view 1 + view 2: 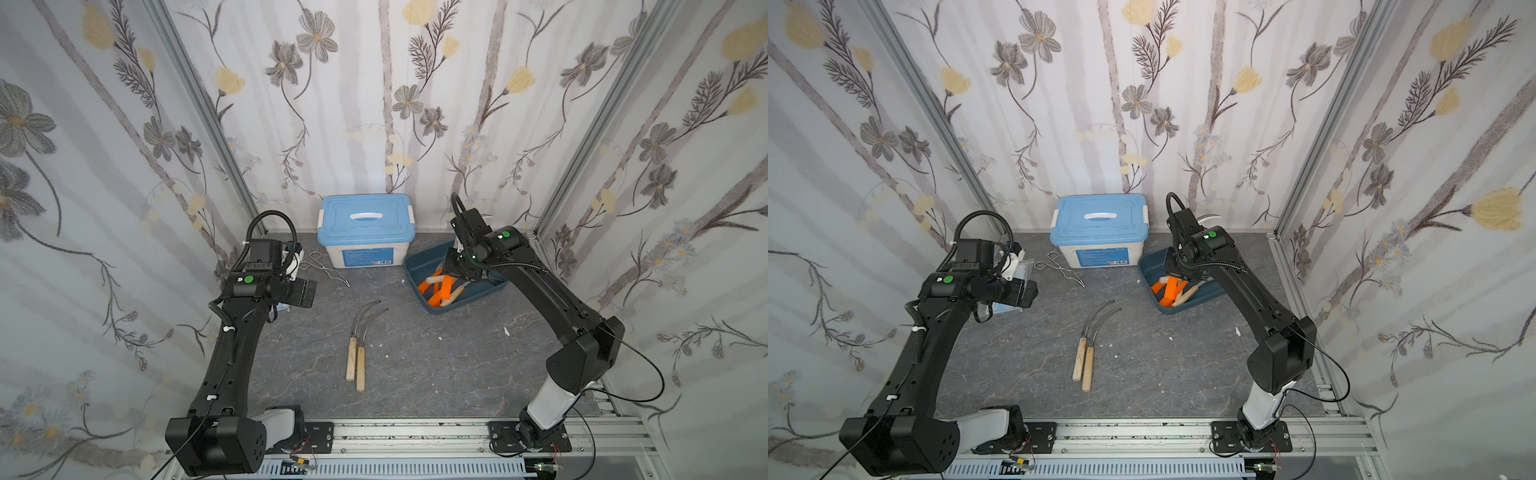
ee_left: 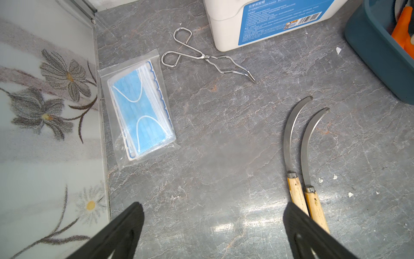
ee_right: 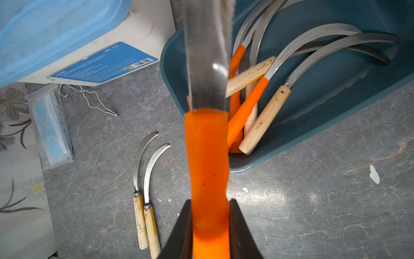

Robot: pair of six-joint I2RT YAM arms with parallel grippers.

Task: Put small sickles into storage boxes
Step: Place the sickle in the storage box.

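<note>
Orange-handled sickle (image 3: 208,157) clamped by right gripper (image 3: 210,201) over teal tray (image 1: 417,272) — left gripper (image 2: 214,205) spread wide, empty; two wooden-handled sickles (image 1: 356,345) at tray's 8 o'clock.

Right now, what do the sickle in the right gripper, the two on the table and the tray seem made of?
Held sickle: matte orange handle, probably plastic or rubber; glinting grey metal blade. Table sickles: pale grained wooden handles with metal collars, dull brushed steel-looking blades. Tray: smooth teal moulded plastic, faint sheen, rounded corners.
</note>
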